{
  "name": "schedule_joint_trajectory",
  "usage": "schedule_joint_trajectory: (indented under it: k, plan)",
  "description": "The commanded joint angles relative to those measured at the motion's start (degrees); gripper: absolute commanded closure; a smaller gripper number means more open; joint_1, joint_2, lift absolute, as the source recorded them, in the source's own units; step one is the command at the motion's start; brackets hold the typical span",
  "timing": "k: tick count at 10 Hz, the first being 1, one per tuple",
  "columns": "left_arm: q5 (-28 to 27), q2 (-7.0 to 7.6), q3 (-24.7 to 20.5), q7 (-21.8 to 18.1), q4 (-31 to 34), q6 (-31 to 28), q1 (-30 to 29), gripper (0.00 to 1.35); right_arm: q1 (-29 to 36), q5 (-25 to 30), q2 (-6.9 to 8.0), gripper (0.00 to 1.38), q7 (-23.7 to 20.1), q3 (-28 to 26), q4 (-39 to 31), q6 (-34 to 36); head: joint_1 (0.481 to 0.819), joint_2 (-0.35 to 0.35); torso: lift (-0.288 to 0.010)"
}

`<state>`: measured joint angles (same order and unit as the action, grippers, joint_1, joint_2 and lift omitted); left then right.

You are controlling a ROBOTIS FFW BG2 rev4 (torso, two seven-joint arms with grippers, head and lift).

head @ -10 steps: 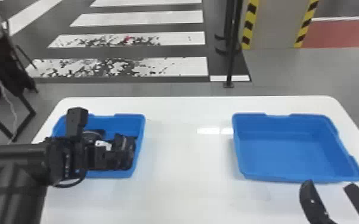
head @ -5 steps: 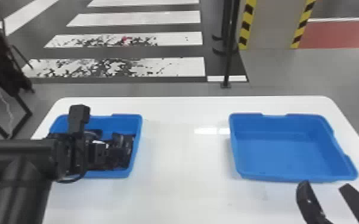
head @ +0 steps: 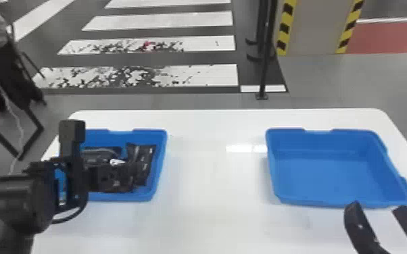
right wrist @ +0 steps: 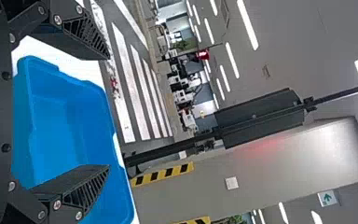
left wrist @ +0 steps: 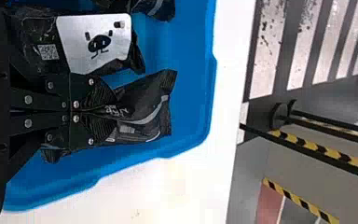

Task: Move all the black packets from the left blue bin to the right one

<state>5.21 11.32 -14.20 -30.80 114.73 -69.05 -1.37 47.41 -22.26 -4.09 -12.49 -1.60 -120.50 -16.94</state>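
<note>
Right gripper [head: 378, 205] nearest, fingers spread apart. Left gripper [head: 125, 179]: fingers closed on black packet [left wrist: 144, 105], inside left blue bin [left wrist: 193, 93]. White-labelled packet [left wrist: 93, 44] beside those fingers. Right blue bin [head: 321, 179] just past right fingers; striped floor [head: 209, 44] far beyond.

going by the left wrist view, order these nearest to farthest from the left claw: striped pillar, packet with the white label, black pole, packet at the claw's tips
1. packet at the tips: pinched in the left claw
2. packet with the white label: beside the claw, same bin
3. black pole: on the floor beyond the table
4. striped pillar: behind the pole
</note>
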Motion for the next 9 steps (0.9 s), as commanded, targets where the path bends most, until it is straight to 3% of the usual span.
schedule_joint_trajectory:
  k: [1,3,5,9]
  plan:
    - [2.91,0.02,-1.11,-0.75,9.37,-1.12,-3.97,1.22,-1.15,-2.31,-0.13,0.20,-1.93,0.00,-2.61,4.28,0.695,0.094,-0.138]
    - [8.96,0.02,0.60,-2.16,15.56,-1.12,-7.21,1.21,-7.33,-5.51,-0.83,0.21,-9.22,0.00,-2.33,17.22,0.695,0.092,-0.138]
    - [13.76,0.11,5.28,-2.77,17.67,-1.69,-8.19,1.21,-15.07,-6.88,-2.06,0.21,-15.55,0.00,-0.65,29.31,0.695,0.080,-0.138]
    - [18.33,0.02,10.54,-2.86,17.53,-2.11,-7.91,1.21,-26.32,-7.91,-2.77,0.22,-21.00,0.00,2.87,42.67,0.695,0.013,-0.138]
